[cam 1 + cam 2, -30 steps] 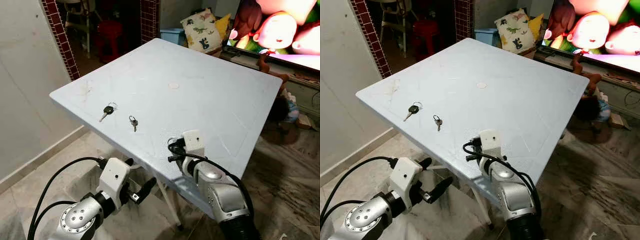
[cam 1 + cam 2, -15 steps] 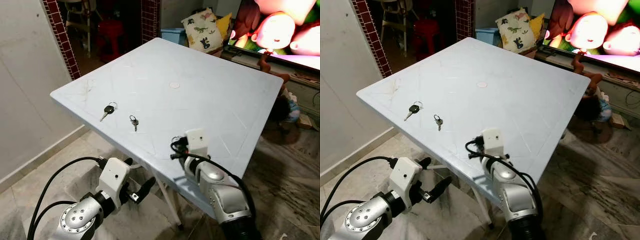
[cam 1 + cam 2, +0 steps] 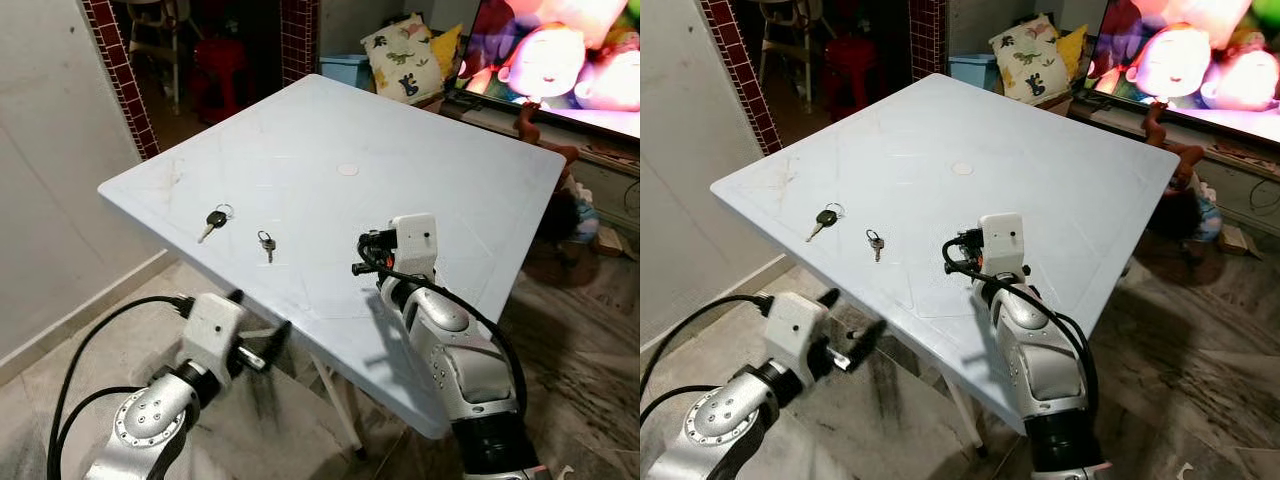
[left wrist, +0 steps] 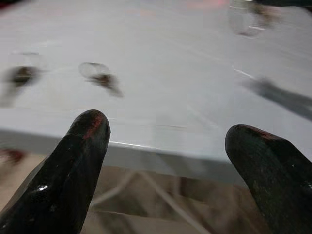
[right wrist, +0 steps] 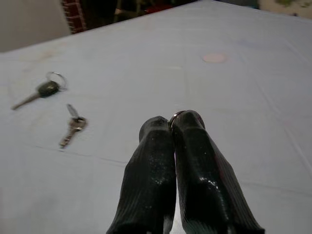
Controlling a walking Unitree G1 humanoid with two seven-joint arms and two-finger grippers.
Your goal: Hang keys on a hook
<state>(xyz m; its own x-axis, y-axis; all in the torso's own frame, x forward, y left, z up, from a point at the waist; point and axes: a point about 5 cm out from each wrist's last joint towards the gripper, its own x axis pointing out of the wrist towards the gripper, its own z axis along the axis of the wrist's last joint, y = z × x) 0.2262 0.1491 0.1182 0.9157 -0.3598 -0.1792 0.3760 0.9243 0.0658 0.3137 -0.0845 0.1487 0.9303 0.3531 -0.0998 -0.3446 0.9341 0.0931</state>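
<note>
The right gripper (image 5: 171, 127) is over the table (image 3: 430, 170), with its two fingers pressed together and a thin ring (image 5: 174, 115) peeking out between the tips. The small key (image 3: 267, 244) lies ahead and to its left, its long side pointing toward the near edge. The black key (image 3: 213, 222) lies further left. The left gripper (image 4: 165, 146) is moving beside the near edge, higher than the table top, fingers apart. I see no hook.
</note>
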